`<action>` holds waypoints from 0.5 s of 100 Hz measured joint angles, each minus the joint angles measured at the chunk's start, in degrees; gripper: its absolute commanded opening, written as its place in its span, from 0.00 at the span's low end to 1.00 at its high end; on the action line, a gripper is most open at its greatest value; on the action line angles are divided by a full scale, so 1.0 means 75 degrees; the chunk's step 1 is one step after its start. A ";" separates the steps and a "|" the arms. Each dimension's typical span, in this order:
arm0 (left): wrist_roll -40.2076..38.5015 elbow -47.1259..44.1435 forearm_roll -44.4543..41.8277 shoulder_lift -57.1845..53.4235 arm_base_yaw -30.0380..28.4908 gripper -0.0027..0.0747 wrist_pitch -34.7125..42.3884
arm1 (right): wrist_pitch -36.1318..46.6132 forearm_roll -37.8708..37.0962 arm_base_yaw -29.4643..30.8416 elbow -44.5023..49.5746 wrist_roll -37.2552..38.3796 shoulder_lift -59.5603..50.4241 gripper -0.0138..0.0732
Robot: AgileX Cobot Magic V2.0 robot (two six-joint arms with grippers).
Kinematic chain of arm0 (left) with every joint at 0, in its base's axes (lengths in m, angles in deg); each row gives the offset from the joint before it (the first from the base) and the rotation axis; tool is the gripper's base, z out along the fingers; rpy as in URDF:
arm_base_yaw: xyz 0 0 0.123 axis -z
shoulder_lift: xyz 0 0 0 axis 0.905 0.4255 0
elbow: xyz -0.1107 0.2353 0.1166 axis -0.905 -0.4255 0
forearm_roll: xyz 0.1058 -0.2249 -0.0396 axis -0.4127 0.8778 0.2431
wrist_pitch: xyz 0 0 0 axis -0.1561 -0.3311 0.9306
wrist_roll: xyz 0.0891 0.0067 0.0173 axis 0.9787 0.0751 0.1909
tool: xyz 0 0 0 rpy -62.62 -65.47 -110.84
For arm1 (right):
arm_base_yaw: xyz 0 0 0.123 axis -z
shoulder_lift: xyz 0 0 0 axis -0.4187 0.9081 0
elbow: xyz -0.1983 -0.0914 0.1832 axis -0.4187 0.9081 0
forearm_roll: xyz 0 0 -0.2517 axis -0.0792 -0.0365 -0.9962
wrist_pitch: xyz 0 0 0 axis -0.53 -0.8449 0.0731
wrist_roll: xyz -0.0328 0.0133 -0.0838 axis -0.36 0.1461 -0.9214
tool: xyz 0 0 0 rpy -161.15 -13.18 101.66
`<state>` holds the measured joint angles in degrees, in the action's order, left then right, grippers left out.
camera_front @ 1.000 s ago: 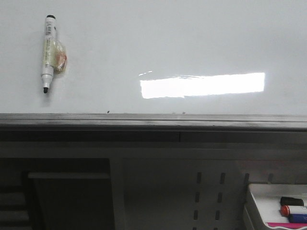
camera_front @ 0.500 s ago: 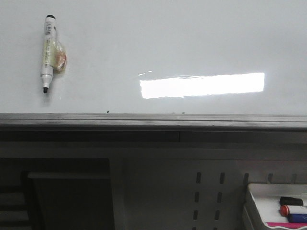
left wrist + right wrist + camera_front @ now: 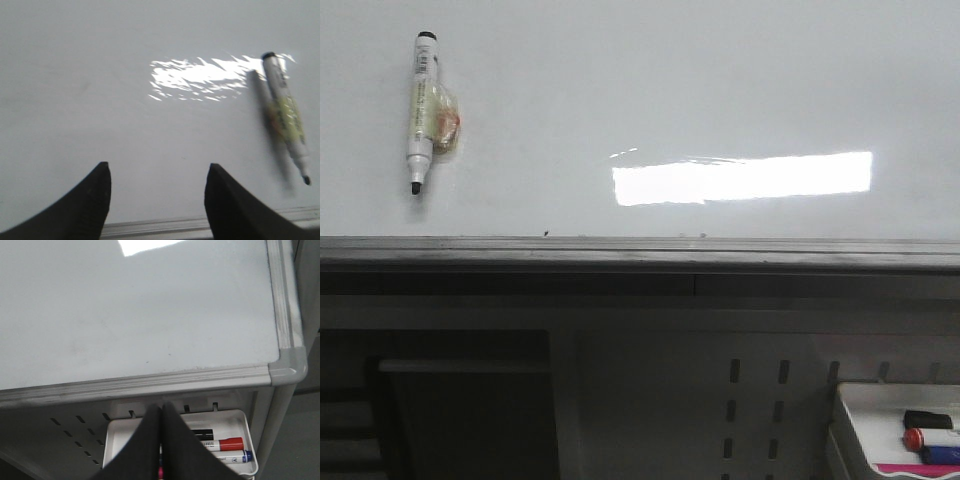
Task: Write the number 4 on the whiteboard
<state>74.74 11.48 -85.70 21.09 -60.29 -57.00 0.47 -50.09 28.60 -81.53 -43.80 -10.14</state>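
The whiteboard [image 3: 640,90] is glossy white with a bright rectangular reflection and a grey ledge [image 3: 640,250] along its lower edge. No number 4 shows on it. An uncapped black-tipped marker [image 3: 421,110] hangs on the board at the upper left; it also shows in the left wrist view [image 3: 286,117]. My left gripper [image 3: 156,172] is open and empty, facing the bare board [image 3: 125,115] to one side of the marker. My right gripper [image 3: 162,407] is shut and empty, over the white marker tray [image 3: 235,420] below the board's lower right corner [image 3: 287,367]. Neither gripper shows in the front view.
The white tray [image 3: 880,410] at the lower right holds a black, a red [image 3: 222,444] and a blue marker [image 3: 230,456]. Below the ledge is a grey slotted panel [image 3: 750,400] and a dark shelf opening [image 3: 460,400]. A small dark speck [image 3: 547,233] sits near the ledge.
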 measured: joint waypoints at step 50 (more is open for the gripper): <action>-0.0313 0.1440 0.0428 0.3631 0.2680 0.54 0.1333 | -0.0025 0.0000 0.0000 0.0000 0.0000 0.0000 0.08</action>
<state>72.39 22.28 -82.49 48.32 -40.19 -47.00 0.28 -50.09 28.60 -81.53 -43.80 -10.14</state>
